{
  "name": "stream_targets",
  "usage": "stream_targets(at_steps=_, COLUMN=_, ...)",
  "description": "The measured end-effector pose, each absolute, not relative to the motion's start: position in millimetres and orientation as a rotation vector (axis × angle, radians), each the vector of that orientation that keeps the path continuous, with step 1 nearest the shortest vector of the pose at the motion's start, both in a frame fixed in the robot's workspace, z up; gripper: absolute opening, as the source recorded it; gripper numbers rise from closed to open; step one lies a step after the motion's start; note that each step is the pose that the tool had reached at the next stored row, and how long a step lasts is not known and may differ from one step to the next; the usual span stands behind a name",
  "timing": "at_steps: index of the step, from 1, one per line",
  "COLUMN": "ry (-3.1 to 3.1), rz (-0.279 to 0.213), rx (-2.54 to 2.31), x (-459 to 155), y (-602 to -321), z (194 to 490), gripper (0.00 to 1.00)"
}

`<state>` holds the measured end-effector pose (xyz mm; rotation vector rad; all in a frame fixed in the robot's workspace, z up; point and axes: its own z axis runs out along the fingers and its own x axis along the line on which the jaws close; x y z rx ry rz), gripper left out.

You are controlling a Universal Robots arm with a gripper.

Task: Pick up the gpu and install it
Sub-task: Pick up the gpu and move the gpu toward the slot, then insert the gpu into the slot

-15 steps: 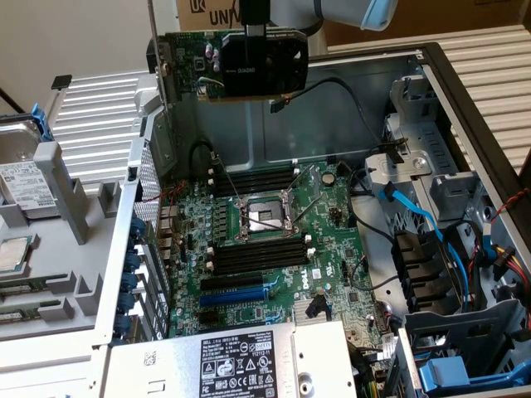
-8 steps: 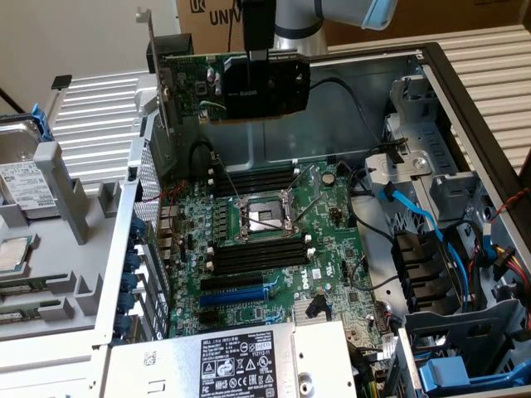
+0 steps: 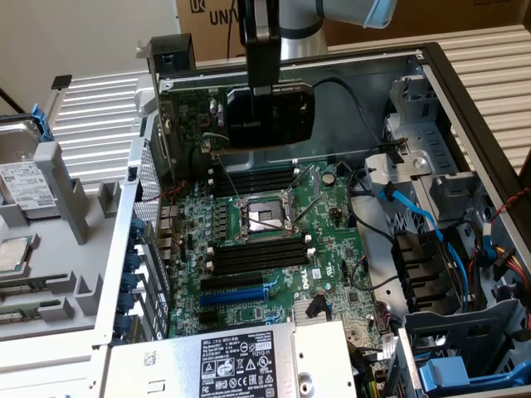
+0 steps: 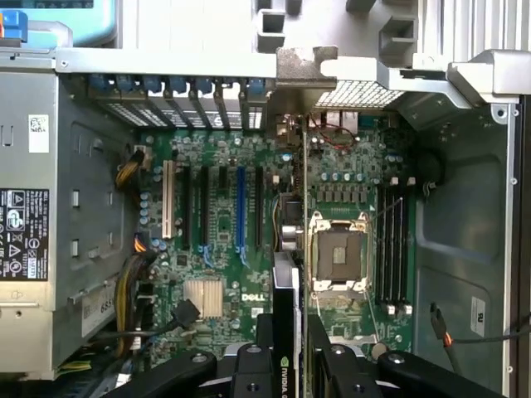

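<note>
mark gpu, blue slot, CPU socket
gpu, green card with black shroud (image 3: 286, 124): exterior view, shroud face.
long blue plastic slot (image 3: 235, 293): exterior view, mid-length.
square silver metal CPU socket (image 3: 260, 220): exterior view, centre.

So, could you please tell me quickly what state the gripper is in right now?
The gripper is closed on the gpu, holding it over the motherboard.

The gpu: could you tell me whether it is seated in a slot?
No, the gripper holds the gpu up above the motherboard.
</note>
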<state>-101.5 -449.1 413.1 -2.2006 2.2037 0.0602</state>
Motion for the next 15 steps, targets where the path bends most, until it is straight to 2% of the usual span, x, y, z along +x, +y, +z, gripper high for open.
stream_targets(at_steps=9, ry=2.194, rz=0.060, rx=-2.211, x=-101, y=-449, z=397, gripper=0.26)
stream_targets(at_steps=15, ry=2.194, rz=0.061, rx=-2.211, x=-101, y=-449, z=397, gripper=0.26)
